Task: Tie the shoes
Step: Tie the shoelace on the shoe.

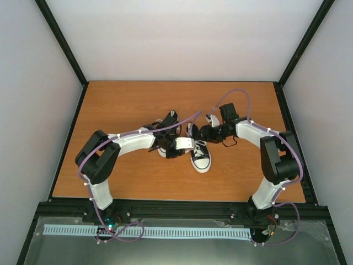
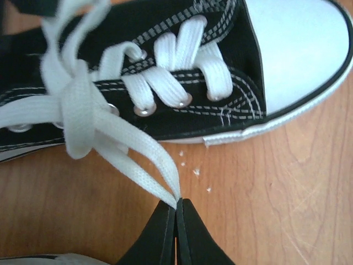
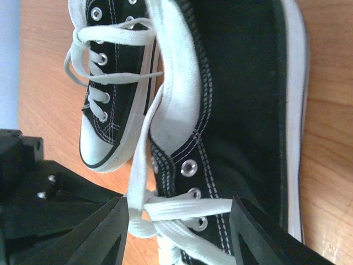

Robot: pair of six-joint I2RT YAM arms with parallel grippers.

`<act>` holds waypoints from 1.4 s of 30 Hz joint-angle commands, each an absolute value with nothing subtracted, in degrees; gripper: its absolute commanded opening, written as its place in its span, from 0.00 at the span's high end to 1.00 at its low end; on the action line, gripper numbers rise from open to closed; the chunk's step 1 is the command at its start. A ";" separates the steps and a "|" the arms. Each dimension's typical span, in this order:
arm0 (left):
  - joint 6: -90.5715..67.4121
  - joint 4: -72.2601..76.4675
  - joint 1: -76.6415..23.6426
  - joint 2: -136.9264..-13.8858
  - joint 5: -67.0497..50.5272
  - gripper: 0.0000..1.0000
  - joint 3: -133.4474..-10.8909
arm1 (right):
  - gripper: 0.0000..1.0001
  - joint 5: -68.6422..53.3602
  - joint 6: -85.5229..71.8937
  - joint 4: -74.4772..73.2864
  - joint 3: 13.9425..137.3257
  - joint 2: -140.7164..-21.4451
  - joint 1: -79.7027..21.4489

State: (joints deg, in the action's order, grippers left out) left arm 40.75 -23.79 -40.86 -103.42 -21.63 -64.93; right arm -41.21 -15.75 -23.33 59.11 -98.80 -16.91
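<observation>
Two black shoes with white toe caps lie at the table's middle. The near shoe points its toe at the arms. The other shoe lies behind it to the left. My left gripper is shut on the tip of a white lace loop that runs from a loose knot on the near shoe. My right gripper is open, its fingers either side of that knot, and a flat lace strand runs across the gap.
The wooden table has black frame rails on its sides and grey walls beyond. Small white crumbs lie beside the shoe. My left arm's black body sits close to my right gripper.
</observation>
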 commanded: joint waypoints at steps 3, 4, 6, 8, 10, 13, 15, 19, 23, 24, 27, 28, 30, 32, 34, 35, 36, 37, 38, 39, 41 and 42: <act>39.52 -23.22 -41.48 -102.30 -21.62 0.99 -64.78 | 0.47 -41.12 -15.55 -22.02 64.89 -102.08 -19.83; 39.60 -23.00 -41.56 -102.45 -21.76 0.99 -65.16 | 0.48 -40.02 -15.28 -22.39 65.81 -102.84 -20.62; 39.26 -22.78 -41.57 -102.60 -21.61 0.99 -65.46 | 0.50 -37.92 -14.68 -23.57 67.30 -104.29 -22.03; 38.31 -22.85 -41.57 -102.56 -21.45 0.99 -65.56 | 0.52 -36.15 -14.39 -24.30 68.12 -104.92 -22.67; 37.05 -23.08 -41.55 -102.28 -21.77 0.99 -65.49 | 0.54 -34.43 -13.83 -24.56 68.11 -104.16 -23.07; 34.67 -23.16 -41.49 -102.06 -22.59 0.99 -65.40 | 0.58 -34.23 -12.30 -23.56 66.68 -100.84 -23.20; 33.28 -22.47 -41.48 -101.95 -22.67 0.99 -65.39 | 0.60 -35.15 -11.44 -22.36 64.56 -96.95 -23.20; 31.92 -21.30 -41.47 -101.95 -22.66 0.99 -65.84 | 0.64 -36.90 -13.70 -21.54 61.31 -91.36 -23.20; 31.15 -21.01 -41.18 -101.89 -23.46 0.99 -66.03 | 0.65 -40.46 -21.04 -22.84 57.15 -89.77 -23.20; 30.95 -20.69 -41.12 -101.80 -23.82 0.99 -65.94 | 0.65 -40.59 -23.14 -23.04 55.88 -89.48 -23.20; 29.94 -19.17 -41.04 -101.81 -24.82 0.99 -65.75 | 0.61 -41.54 -28.18 -23.32 53.70 -89.59 -23.20; 29.63 -18.62 -41.02 -101.78 -25.52 0.99 -65.64 | 0.60 -41.75 -29.37 -23.32 53.45 -89.89 -23.20; 29.24 -17.74 -41.04 -101.84 -26.63 0.99 -65.39 | 0.59 -41.96 -31.20 -22.16 53.56 -90.89 -23.20; 28.83 -16.90 -41.04 -101.94 -27.05 0.99 -65.16 | 0.62 -42.03 -31.74 -21.76 54.92 -92.51 -23.29; 28.89 -16.35 -41.04 -102.04 -27.08 0.99 -65.14 | 0.64 -42.10 -31.16 -22.60 57.31 -94.48 -23.85; 29.09 -16.16 -41.00 -102.04 -27.12 0.99 -65.19 | 0.65 -42.02 -30.90 -23.16 58.01 -95.33 -24.22; 29.20 -16.07 -41.03 -102.04 -27.13 0.99 -65.21 | 0.66 -42.01 -30.82 -23.46 58.32 -95.86 -24.51; 29.38 -15.96 -41.03 -102.08 -27.06 0.99 -65.30 | 0.67 -41.78 -30.85 -23.73 58.31 -96.36 -24.75; 29.44 -15.91 -41.04 -102.05 -26.99 0.99 -65.35 | 0.69 -41.27 -30.85 -24.01 58.35 -96.61 -24.76; 29.48 -15.82 -41.04 -102.09 -27.07 0.99 -65.39 | 0.70 -40.59 -30.78 -24.31 58.36 -96.92 -24.78; 29.18 -15.71 -41.04 -102.13 -27.39 0.99 -65.56 | 0.71 -39.36 -30.91 -24.22 58.56 -97.63 -24.78; 28.93 -15.51 -41.04 -102.26 -27.73 0.99 -65.57 | 0.71 -39.07 -30.98 -24.14 58.85 -98.27 -24.78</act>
